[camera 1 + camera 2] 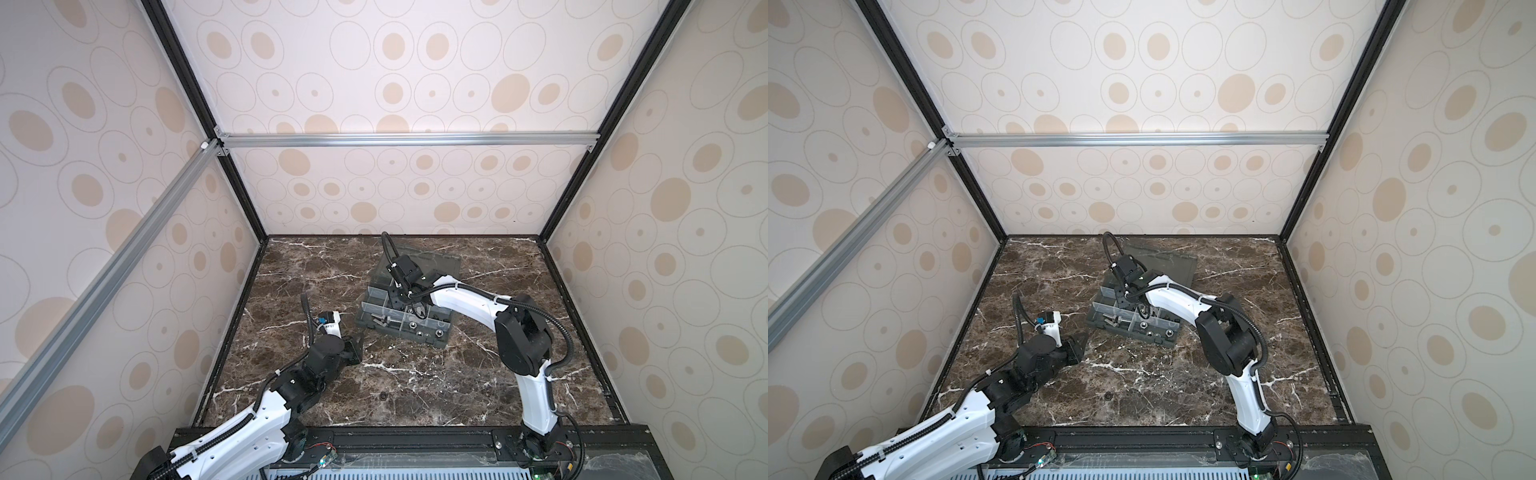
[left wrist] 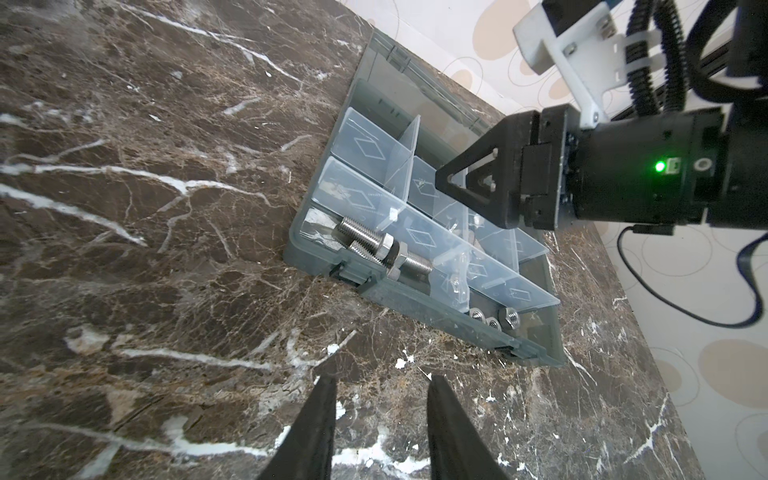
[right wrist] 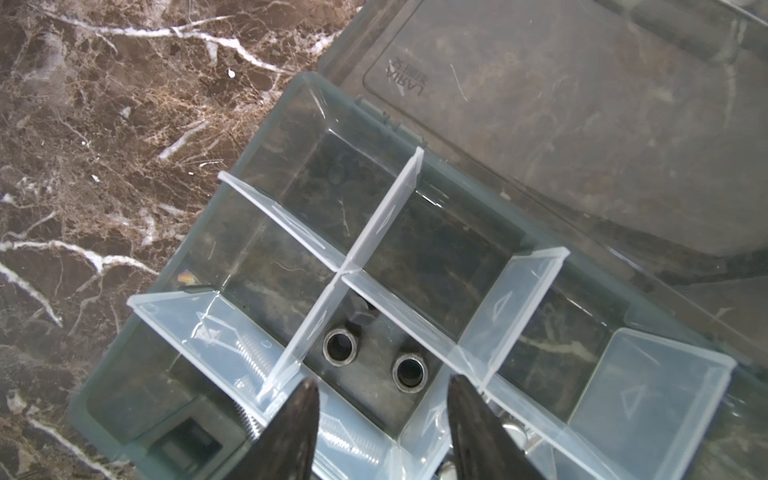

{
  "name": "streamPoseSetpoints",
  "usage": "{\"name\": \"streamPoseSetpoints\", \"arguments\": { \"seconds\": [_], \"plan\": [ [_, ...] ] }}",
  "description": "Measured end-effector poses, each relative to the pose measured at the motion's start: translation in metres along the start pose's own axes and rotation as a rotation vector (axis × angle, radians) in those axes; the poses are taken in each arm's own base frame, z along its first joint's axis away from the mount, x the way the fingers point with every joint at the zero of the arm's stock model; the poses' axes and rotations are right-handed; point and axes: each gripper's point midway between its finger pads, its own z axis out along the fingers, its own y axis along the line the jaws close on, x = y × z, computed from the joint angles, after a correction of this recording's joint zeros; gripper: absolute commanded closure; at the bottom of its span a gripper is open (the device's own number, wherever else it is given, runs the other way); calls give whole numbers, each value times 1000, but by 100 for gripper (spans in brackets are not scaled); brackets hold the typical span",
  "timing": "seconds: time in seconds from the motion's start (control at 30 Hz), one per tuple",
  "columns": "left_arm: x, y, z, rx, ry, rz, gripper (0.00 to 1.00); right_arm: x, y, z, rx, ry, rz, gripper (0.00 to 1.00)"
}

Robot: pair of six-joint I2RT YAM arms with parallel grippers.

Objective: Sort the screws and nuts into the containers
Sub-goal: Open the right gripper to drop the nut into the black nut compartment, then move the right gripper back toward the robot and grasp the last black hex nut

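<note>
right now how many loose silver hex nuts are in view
At least 6 loose nuts, in two cells of the organizer box: four in a corner cell, at least two in a middle cell. Dividers may hide more.

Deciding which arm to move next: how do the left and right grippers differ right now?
Place: the right gripper hangs over the box, above a cell holding two dark nuts; the left gripper is over bare table beside the box. Pose: the right gripper points steeply down; the left gripper aims shallowly across the table toward the box. Shared: both open, both empty.
</note>
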Motion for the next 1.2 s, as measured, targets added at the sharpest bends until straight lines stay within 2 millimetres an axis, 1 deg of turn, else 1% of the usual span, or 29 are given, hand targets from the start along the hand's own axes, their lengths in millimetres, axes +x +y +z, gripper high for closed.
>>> {"name": "streamPoseSetpoints", "arguments": {
  "seconds": [0.27, 0.43, 0.57, 0.77, 0.87, 1.1, 1.2],
  "plan": [
    [-2, 2, -1, -11, -10, 2, 63, 3, -1, 1, 2, 4, 6, 44],
    [-3, 4, -3, -16, -16, 13, 63, 16, -6, 2, 10, 22, 6, 44],
    [-4, 5, -4, -21, -19, 15, 63, 19, -8, 0, 9, 24, 7, 44],
    [-4, 9, -5, -39, -23, 20, 63, 22, -7, -14, -9, 16, 6, 44],
    [-3, 10, -5, -45, -21, 22, 63, 26, -4, -23, -22, 11, -3, 44],
    [-4, 13, -6, -61, -25, 25, 63, 47, 7, -39, -46, 25, -44, 45],
    [-5, 14, -7, -65, -32, 25, 63, 59, 10, -46, -55, 38, -66, 45]
  ]
}}
